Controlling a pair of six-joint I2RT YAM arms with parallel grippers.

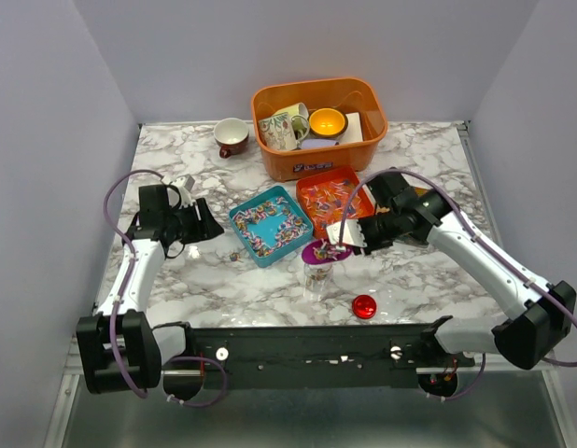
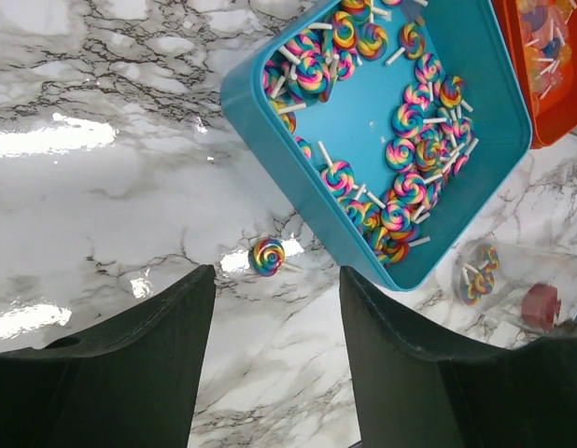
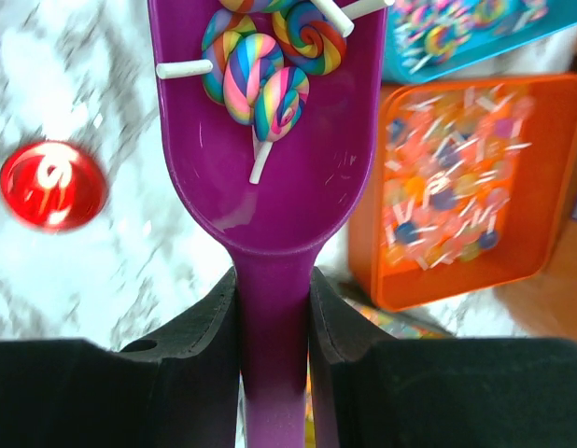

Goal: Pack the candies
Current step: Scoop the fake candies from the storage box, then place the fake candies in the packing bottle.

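Right gripper (image 3: 274, 294) is clenched on the purple scoop (image 3: 270, 187) handle; swirl-lollipop candies (image 3: 260, 70) are carried in its bowl, over the clear cup (image 1: 316, 280). Left gripper (image 2: 274, 308) is released, nothing held; one stray lollipop (image 2: 267, 256) lies just beside the blue tray (image 2: 234, 93). Pouring step is judged in hand; next, a slow tilt aimed at the cup mouth is called for.

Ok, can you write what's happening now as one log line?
left gripper: open near stray candy | right gripper: shut on purple scoop | scoop load: candies | red lid: on table
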